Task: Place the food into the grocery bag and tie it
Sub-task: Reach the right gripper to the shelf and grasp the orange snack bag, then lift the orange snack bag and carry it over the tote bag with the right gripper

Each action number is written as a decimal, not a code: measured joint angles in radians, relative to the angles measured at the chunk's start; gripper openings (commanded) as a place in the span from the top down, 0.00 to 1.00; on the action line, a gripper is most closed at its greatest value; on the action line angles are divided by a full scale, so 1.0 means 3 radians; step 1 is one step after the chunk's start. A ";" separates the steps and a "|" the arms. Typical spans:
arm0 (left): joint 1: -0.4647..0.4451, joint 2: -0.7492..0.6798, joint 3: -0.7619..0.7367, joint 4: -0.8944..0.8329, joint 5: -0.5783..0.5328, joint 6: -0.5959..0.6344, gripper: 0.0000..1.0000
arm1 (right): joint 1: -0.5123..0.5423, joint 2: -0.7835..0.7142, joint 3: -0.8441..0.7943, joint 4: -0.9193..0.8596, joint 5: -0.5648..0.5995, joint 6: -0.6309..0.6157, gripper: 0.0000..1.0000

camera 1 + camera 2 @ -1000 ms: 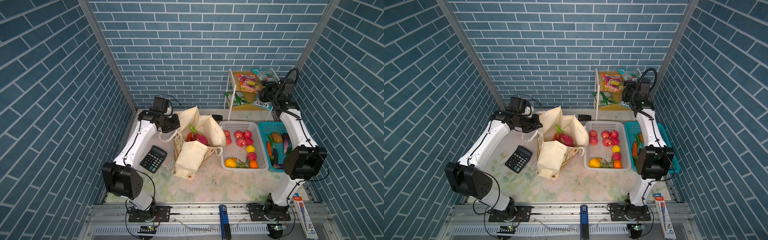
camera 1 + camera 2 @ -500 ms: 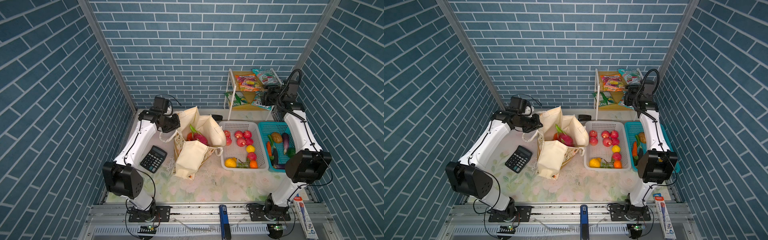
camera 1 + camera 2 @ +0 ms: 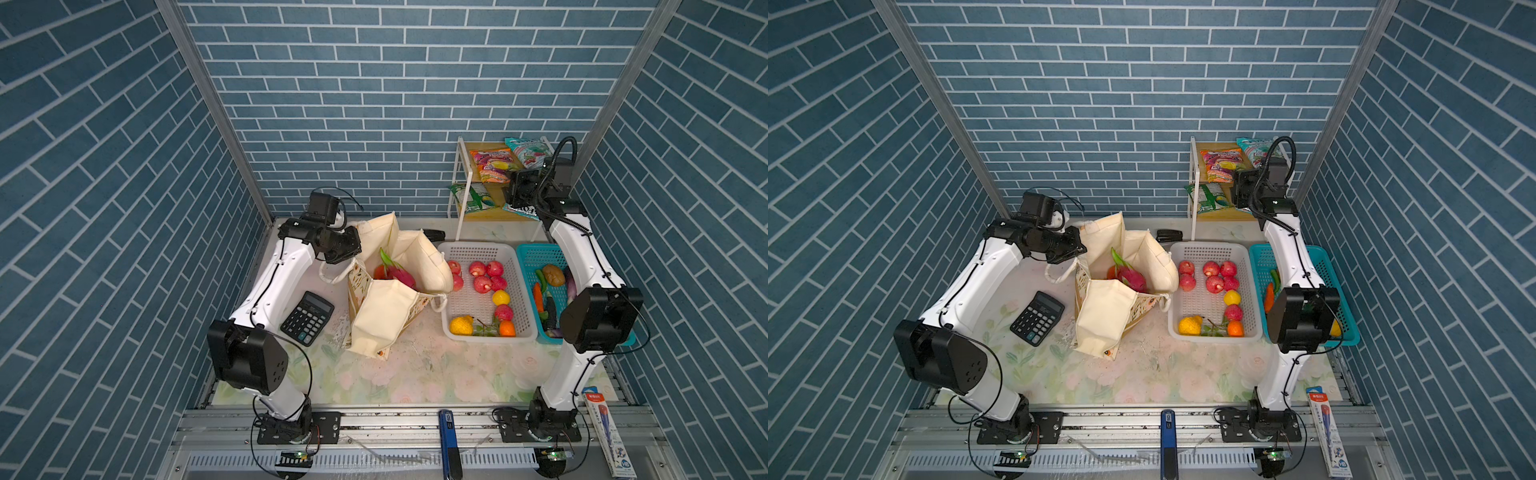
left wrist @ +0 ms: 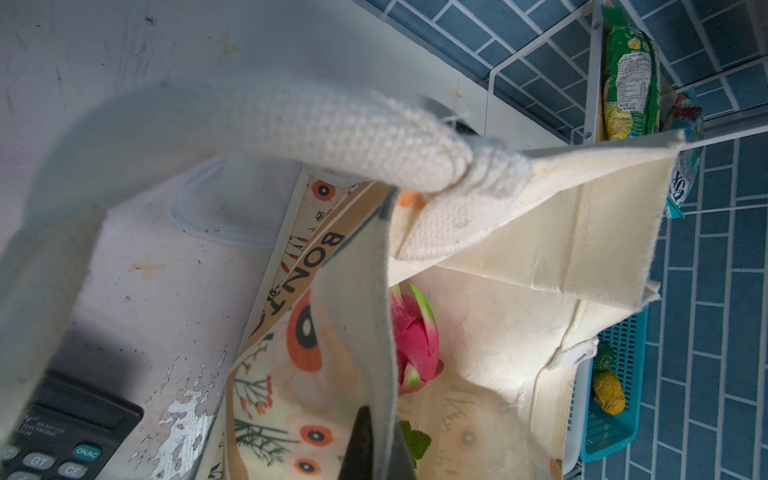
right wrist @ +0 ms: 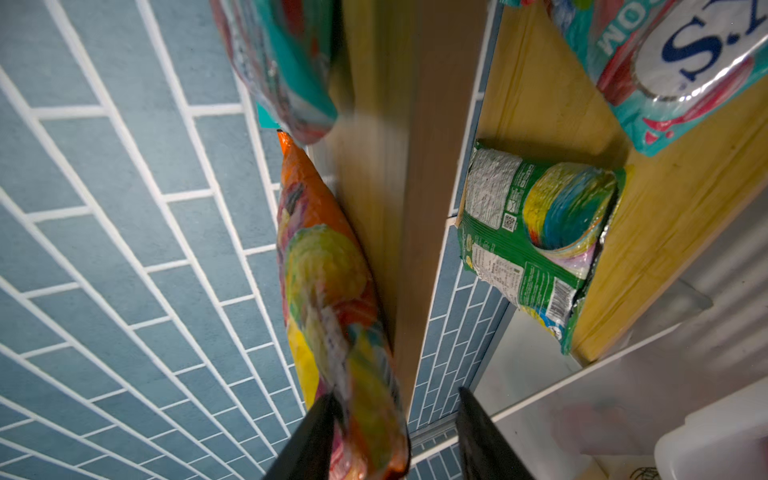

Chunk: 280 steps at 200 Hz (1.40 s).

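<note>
In both top views the bag [image 3: 386, 316] slumps open, dragon fruit [image 3: 397, 274] inside, the left gripper [image 3: 353, 251] at its rear-left rim; the rack [image 3: 482, 146] stands well right of the bag, with a white basket [image 3: 478, 248] just right of the bag under any carry path. The left wrist view shows that gripper clenched on the bag's limp canvas edge. In the right wrist view the right gripper [image 5: 395, 395] straddles the pink-yellow packet [image 5: 332, 291] on the rack's top shelf, jaws apart, not yet pinching; it looks light, slippery, crushable, best taken by its end
</note>
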 measured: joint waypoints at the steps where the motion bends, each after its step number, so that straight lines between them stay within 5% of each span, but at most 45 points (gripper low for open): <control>1: 0.0000 0.0000 0.0000 0.0000 0.0000 0.0001 0.96 | 0.0000 0.0000 0.0000 0.0001 0.0001 0.0001 0.57; 121: -0.0006 0.0000 0.0009 -0.0009 0.0003 0.0004 0.96 | 0.0000 -0.0028 -0.0118 0.0300 0.0126 -0.0005 1.00; 192: -0.0006 0.0000 0.0009 -0.0015 0.0032 0.0051 0.96 | 0.0000 -0.0359 -0.0420 0.0441 -0.0005 -0.0383 1.00; 280: -0.0014 0.0000 0.0009 -0.0024 0.0062 0.0065 0.96 | 0.0150 -0.0970 -0.0647 0.0843 -0.0619 -0.1869 1.00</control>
